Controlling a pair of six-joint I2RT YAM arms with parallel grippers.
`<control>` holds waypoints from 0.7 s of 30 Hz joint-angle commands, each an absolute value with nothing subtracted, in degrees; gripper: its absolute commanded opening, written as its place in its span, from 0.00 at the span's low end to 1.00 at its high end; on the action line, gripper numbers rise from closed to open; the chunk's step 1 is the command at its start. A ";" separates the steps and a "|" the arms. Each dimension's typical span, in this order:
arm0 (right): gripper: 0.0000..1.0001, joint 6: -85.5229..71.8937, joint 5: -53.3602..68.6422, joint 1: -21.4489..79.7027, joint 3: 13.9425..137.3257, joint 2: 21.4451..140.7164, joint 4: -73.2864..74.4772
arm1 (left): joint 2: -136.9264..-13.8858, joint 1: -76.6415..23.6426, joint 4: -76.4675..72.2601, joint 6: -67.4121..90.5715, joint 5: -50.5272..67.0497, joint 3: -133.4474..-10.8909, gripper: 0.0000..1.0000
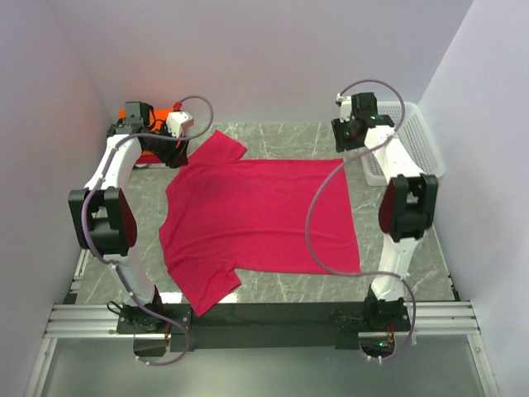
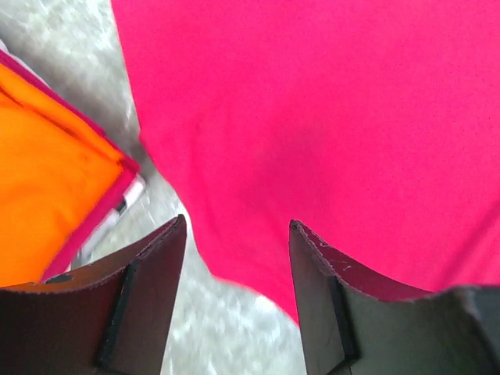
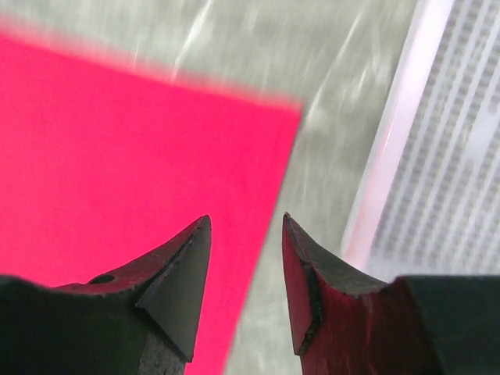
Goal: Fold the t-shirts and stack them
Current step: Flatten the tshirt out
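While one crimson-pink t-shirt (image 1: 260,223) lies spread flat across the middle of the marble bench (image 1: 281,136), two arms hang over its far edge. The left gripper (image 2: 238,223), fingers parted and holding nothing, hovers above the sleeve near the far-left corner, beside one folded orange t-shirt (image 2: 47,172) with a crimson edge showing. The right gripper (image 3: 246,219), fingers slightly apart and empty, is over the hem's far-right corner, near one white mesh basket (image 1: 417,136).
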State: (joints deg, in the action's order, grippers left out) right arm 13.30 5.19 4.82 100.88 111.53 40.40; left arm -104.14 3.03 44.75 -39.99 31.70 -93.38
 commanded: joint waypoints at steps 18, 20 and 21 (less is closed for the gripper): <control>0.49 0.62 -4.05 3.43 121.20 137.90 36.03 | -111.44 2.99 33.40 -29.88 32.34 -96.33 0.63; 0.49 0.27 -2.99 3.25 122.95 139.73 37.69 | -112.14 2.99 33.57 -29.88 32.08 -97.03 0.63; 0.49 0.26 -2.47 3.16 123.57 140.27 38.40 | -112.50 2.99 33.57 -29.62 31.82 -97.29 0.63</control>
State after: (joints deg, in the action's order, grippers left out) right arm 1.67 -2.96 3.92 120.05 137.99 36.71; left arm -111.66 3.03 34.81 -30.55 32.08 -94.87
